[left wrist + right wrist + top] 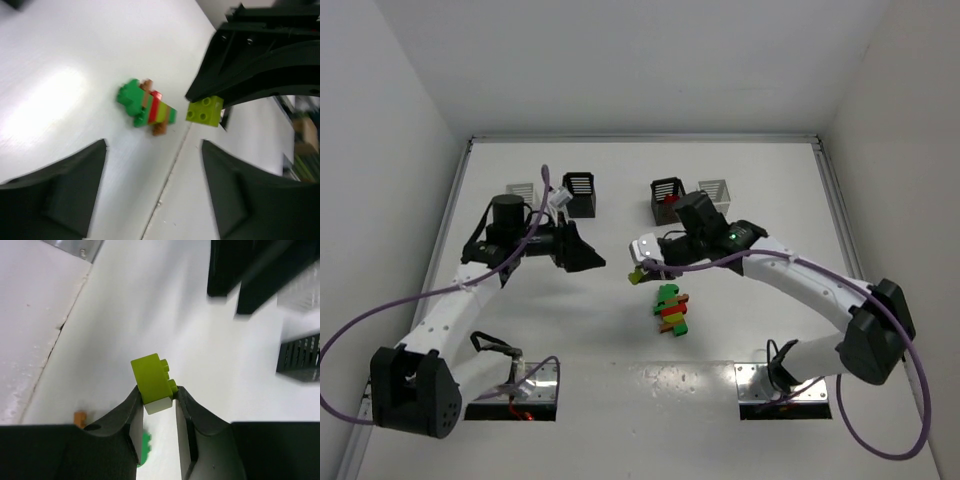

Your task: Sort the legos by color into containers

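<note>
Clearly yellow-green lego [152, 382] clamped in right end effector [158, 391].

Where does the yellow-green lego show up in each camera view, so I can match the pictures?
Top external: the yellow-green lego is near the centre, up and left of the pile.
Left wrist: the lego is right of centre, just right of the pile.
Right wrist: the lego is at the centre, pinched in the right gripper.
Shared landmark: the pile; the right wrist view shows only a green and a brown bit of it.
</note>
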Robot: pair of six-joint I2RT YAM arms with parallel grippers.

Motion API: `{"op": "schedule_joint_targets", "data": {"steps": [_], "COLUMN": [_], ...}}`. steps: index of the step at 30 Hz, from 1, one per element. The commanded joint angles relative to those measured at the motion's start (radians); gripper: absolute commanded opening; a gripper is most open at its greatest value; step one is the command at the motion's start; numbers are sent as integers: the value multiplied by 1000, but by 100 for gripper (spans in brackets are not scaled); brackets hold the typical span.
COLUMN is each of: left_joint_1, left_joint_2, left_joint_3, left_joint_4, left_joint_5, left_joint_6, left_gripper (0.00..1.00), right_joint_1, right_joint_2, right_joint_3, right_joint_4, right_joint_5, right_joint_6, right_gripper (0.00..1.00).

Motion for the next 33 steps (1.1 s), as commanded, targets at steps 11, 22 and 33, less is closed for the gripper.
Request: {"op": "schedule_joint_targets", "data": {"steps": [11, 22, 33], "left_joint_1": [53, 3, 3], "left_joint_2": [-8, -26, -6], "left_joint_3": [417, 429, 438], "left_joint_4": [-162, -206, -237], "left_joint_5": [-751, -976, -953], "left_joint_6": [132, 236, 218], "left_gripper": [100, 100, 100], "right_joint_1": [-305, -546, -595], "right_joint_2": [-18, 322, 478], "right_joint_3": [-30, 335, 492], "right_joint_4": [135, -23, -130], "right_joint_5": [410, 490, 528], "right_joint_6": [516, 645, 654], "right_gripper": [0, 0, 2]}}
